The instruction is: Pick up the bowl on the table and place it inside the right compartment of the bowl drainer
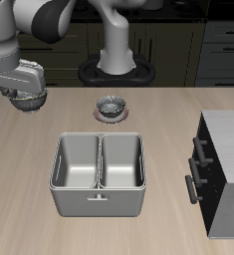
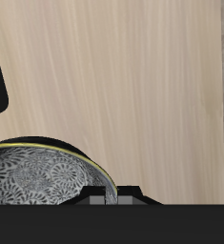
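gripping the bowl (image 1: 29,100) upright, mouth up, the fingers (image 1: 27,96) clamp its rim above the table (image 1: 29,169)

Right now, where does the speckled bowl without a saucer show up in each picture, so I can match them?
Exterior view: the bowl shows just under the end effector, farther back than the bowl drainer.
Wrist view: the bowl fills the close foreground, right against the dark fingers.
Shared landmark: the pale wooden table.
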Robot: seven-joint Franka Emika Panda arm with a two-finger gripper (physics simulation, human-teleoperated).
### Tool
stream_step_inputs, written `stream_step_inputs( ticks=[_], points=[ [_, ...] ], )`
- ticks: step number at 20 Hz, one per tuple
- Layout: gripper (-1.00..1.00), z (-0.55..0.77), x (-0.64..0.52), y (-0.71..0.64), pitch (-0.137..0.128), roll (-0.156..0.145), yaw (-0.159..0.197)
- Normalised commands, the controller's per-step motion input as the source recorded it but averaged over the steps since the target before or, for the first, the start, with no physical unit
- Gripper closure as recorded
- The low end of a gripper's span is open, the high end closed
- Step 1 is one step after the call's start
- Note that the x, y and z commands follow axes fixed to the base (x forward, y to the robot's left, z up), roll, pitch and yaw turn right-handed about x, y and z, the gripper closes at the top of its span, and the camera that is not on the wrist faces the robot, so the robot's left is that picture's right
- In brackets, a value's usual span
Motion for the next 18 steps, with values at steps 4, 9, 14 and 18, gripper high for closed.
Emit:
stream_step_inputs(
  ticks=[4,9,14,18],
  points=[
    [1.0,0.06,0.18,0.36,-0.013,0.058,-0.015],
    [1.0,0.02,0.1,0.25,0.0,0.042,-0.003],
    [1.0,0.08,0.02,0.35,-0.01,0.057,0.014],
    [1.0,0.14,-0.04,0.29,-0.02,0.053,0.008]
  ],
)
